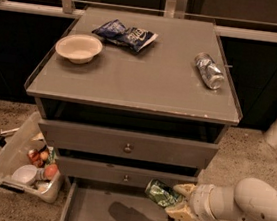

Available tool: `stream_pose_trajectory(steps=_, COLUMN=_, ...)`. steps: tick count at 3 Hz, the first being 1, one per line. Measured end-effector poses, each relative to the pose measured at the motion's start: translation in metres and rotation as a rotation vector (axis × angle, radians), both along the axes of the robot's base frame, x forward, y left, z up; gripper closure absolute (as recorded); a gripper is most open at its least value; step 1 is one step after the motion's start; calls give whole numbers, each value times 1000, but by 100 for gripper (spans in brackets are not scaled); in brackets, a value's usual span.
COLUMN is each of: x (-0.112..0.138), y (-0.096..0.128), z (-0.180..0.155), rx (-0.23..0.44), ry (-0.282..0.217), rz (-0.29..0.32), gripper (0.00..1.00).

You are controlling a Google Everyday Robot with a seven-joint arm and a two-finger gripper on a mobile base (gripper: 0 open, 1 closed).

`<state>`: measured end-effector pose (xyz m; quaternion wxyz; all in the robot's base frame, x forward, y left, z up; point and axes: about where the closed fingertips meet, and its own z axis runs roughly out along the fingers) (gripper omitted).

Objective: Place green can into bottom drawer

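Speckled floor surrounds the open bottom drawer (90, 213) at lower centre, where the tool (178, 201), clamped on the green can (161, 193), hangs above its right edge; released here, the can could strike the rim and roll out.

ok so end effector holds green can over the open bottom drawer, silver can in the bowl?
No. Camera view: silver can lies on the cabinet top, apart from the bowl. The end effector does hold green can over the open bottom drawer.

Dim overhead light; gripper (177, 201) gripping green can (160, 193), lower right, throws soft shadow on bottom drawer (86, 216).
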<state>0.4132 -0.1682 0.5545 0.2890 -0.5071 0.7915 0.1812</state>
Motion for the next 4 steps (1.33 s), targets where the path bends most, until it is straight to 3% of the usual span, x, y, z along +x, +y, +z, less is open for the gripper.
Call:
stream_pose_trajectory(steps=2, x=7, y=16, z=-44, rx=55, ry=18, rz=12, gripper=100)
stream_pose_trajectory(steps=4, x=15, y=25, z=-114, rx=145, ry=-87, rz=-33, gripper=100)
